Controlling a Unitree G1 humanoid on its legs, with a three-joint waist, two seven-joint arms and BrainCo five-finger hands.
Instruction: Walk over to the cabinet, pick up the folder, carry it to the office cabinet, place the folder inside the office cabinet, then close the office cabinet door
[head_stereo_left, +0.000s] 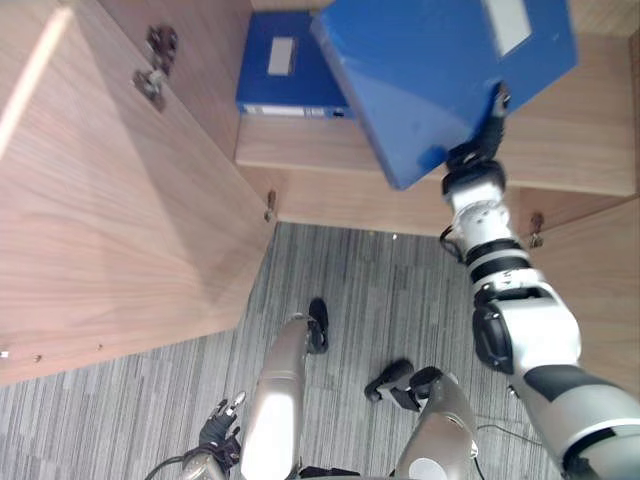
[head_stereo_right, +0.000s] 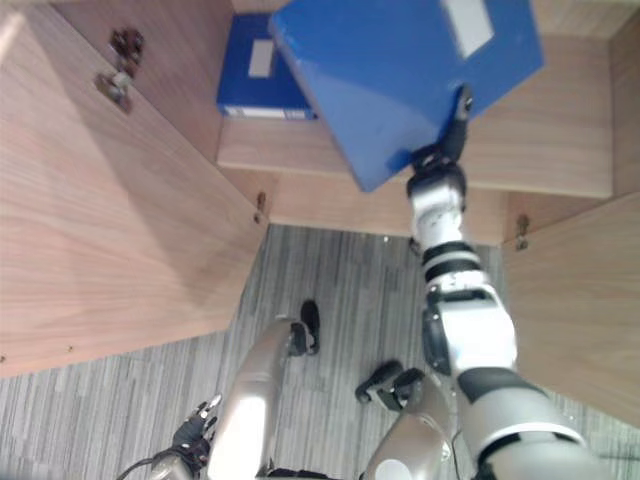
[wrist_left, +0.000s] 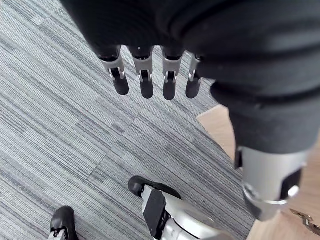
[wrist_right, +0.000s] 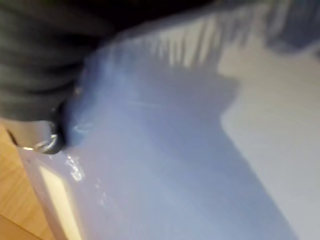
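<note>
Blue folders, two: held folder (head_stereo_left: 440, 70) in right robot hand (head_stereo_left: 480, 148), second folder (head_stereo_left: 285, 65) shelved.

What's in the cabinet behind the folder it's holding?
A second blue folder with a white label lies on the shelf. The held folder, gripped by the right hand, covers its right edge and the shelf beyond.

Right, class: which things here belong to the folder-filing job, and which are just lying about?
Job: held blue folder, right hand gripping it, office cabinet shelf, open cabinet door.
Lying about: second blue folder on the shelf, grey carpet, idle left hand.
</note>
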